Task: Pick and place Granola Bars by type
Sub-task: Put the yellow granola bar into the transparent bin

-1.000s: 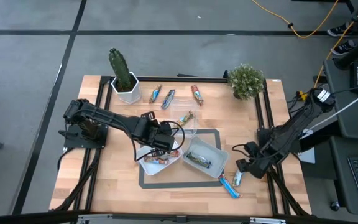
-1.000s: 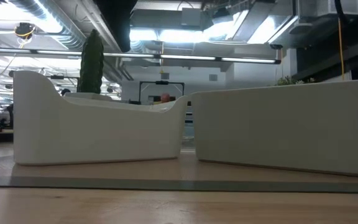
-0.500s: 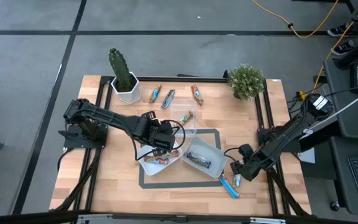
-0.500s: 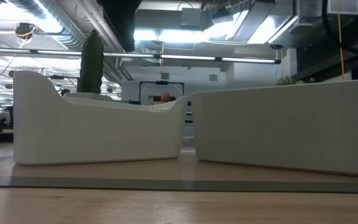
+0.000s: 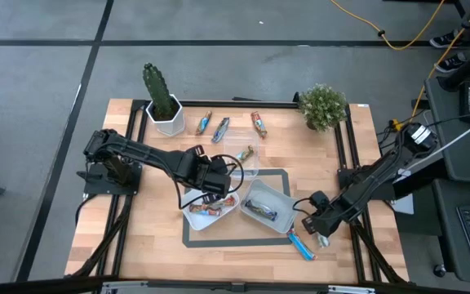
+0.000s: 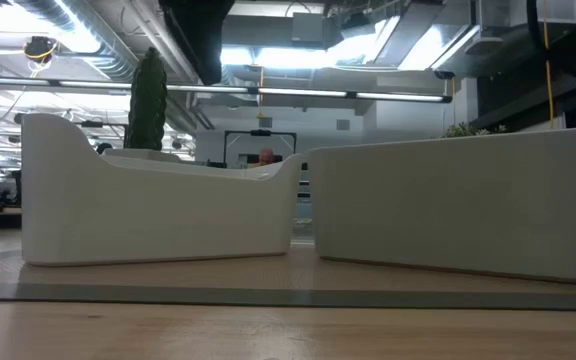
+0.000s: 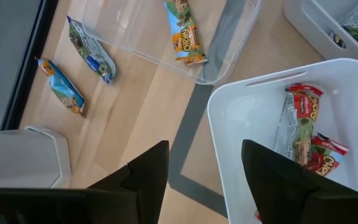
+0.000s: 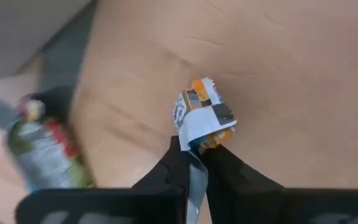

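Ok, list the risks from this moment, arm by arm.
1. The right gripper pinches an orange-and-white granola bar only by the wrapper's end, so it may slip out or swing in transit.
2. Another bar lies close beside it, near the grey tub; the arm could nudge it.
3. The left gripper hangs open over the rim of the white tub; lowering it might strike the rim and shift the tub.

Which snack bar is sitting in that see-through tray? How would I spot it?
Start at the cactus in its white pot at the table's far left corner, then look toward the middle of the table to the clear tray. One granola bar lies alone in it, just beyond the left claw. Its wrapper is orange, unlike the bluish bars lying loose near the cactus.
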